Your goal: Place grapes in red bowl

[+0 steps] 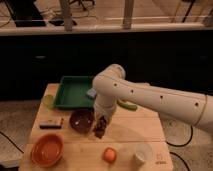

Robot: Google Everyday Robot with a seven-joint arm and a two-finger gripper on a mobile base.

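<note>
My gripper (100, 126) hangs from the white arm over the wooden table and is shut on the grapes (100, 130), a small dark lumpy bunch held well above the tabletop. The bunch is right beside the right rim of a dark maroon bowl (80, 120). The red-orange bowl (47, 150) stands at the front left corner, well to the left of and nearer than the gripper.
A green tray (72, 92) with a blue sponge (91, 93) stands at the back. A round orange fruit (109, 154) and a white cup (140, 158) stand at the front. A dark bar (51, 123), a yellow-green item (48, 100) and a green object (128, 105) lie on the table (135, 135).
</note>
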